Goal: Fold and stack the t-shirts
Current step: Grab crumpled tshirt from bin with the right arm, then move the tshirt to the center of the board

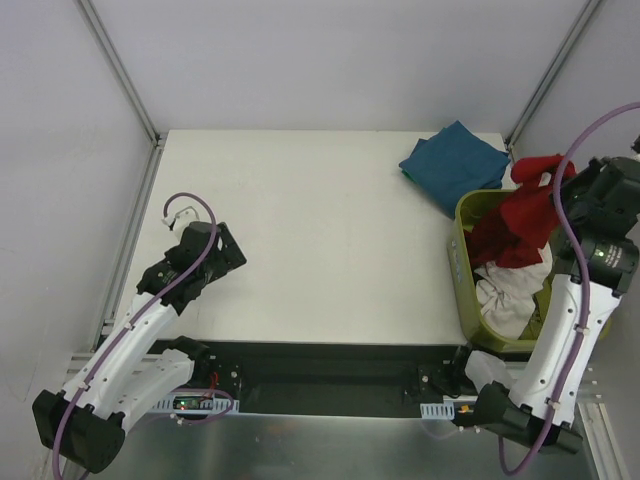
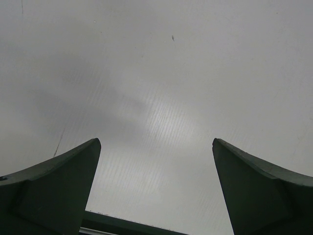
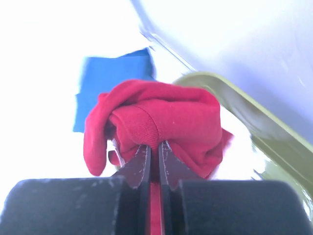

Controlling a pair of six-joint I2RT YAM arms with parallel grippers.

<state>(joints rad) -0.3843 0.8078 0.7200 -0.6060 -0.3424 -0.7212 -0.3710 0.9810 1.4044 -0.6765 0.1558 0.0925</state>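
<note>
The right gripper (image 3: 154, 155) is squeezed tight on the red shirt (image 3: 161, 115) and holds it up over the far end of the green tub (image 1: 463, 262). The red cloth hangs down into the tub. The white shirt (image 1: 508, 292) lies bunched up inside the tub, at its near end. The blue shirt (image 1: 455, 163) lies folded on the table (image 1: 320, 220), just beside the tub's far left corner. The left gripper (image 2: 156, 144) is far to the left of the tub, with its two fingers wide apart and nothing between them.
</note>
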